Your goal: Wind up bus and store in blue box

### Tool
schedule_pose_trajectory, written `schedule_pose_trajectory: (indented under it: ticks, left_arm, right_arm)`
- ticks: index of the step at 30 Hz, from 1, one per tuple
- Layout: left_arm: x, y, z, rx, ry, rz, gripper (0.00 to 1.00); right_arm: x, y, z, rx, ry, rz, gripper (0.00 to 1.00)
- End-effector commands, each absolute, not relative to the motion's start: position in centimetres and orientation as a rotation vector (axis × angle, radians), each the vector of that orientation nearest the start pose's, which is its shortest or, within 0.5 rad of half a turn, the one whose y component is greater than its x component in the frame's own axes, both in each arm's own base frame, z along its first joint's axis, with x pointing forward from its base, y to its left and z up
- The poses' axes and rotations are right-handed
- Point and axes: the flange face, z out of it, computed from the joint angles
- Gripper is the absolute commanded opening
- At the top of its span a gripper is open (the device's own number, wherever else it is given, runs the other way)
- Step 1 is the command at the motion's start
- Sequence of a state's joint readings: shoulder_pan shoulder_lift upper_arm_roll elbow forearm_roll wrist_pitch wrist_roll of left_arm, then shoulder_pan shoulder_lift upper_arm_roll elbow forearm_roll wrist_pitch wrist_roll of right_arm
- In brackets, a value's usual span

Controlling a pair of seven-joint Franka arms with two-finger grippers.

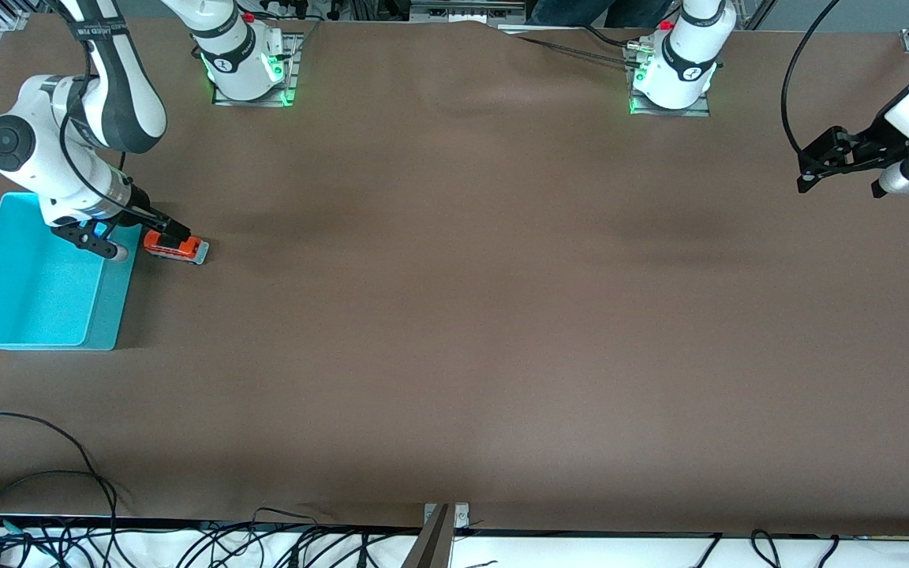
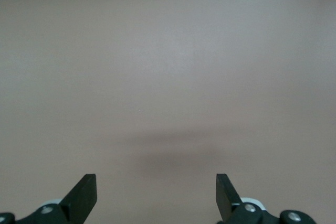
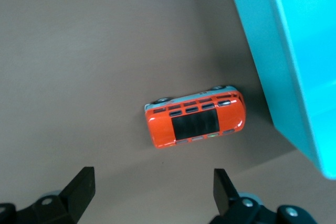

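Note:
The bus (image 1: 177, 248), a small orange toy with a dark roof panel and pale lower body, stands on the brown table right beside the blue box (image 1: 28, 292), at the right arm's end. In the right wrist view the bus (image 3: 195, 119) lies close to the blue box's wall (image 3: 294, 51), ahead of the fingertips and not between them. My right gripper (image 1: 143, 241) (image 3: 152, 182) hangs open just above the bus and the box's rim, holding nothing. My left gripper (image 1: 813, 162) (image 2: 156, 187) waits open in the air over bare table at the left arm's end.
Both arm bases (image 1: 249, 71) (image 1: 671, 79) stand along the table edge farthest from the front camera. Loose cables (image 1: 44, 481) lie along the nearest edge, where a metal bracket (image 1: 440, 521) sits at the middle. The blue box holds nothing.

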State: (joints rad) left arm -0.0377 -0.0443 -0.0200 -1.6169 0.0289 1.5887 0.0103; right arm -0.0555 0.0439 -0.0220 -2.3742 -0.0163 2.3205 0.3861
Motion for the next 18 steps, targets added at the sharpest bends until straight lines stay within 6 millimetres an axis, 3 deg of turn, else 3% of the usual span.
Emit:
schedule_pose_trajectory:
  ticks: [1,8,18]
  left_arm:
    - [54.8,-3.2,63.2,-3.097,0.097,-0.024,1.0]
    - [54.8,-2.9,63.2,-3.088,0.094,-0.022,1.0]
    - [54.9,-1.2,63.0,-3.09,0.068,-0.015,1.0]
  right_arm:
    - [48.6,-5.9,28.3,-3.0,1.052,0.14,1.0]
    - [48.7,-7.4,26.3,-2.856,1.425,0.129,1.0]
    - [49.1,-8.0,25.2,-2.692,1.72,0.071,1.0]
